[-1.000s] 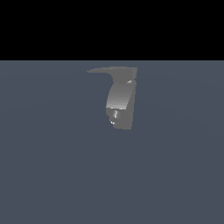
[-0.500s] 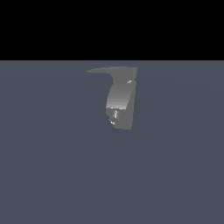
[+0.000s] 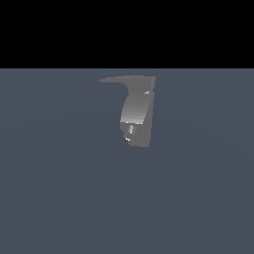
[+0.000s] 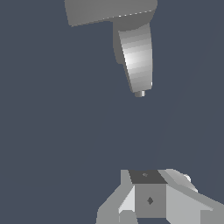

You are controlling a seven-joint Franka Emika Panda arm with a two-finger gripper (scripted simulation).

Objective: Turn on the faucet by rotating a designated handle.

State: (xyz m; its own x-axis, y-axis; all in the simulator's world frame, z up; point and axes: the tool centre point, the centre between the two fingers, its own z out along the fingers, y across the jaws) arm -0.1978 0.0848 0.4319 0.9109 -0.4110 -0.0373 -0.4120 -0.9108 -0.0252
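The faucet [image 3: 137, 117] is a grey blocky fixture whose curved body bends downward, standing on the blue-grey floor. Its handle [image 3: 125, 80] is a flat blade on top that tapers to a point toward the exterior view's left. The wrist view shows the same faucet [image 4: 138, 52] and handle [image 4: 109, 11] some way off. My gripper [image 4: 148, 199] is well apart from them and touches neither. Its fingers form one compact cluster with no gap, shut on nothing. Neither the arm nor the gripper appears in the exterior view.
A plain blue-grey floor [image 3: 59, 198] stretches around the faucet, with a black background above it.
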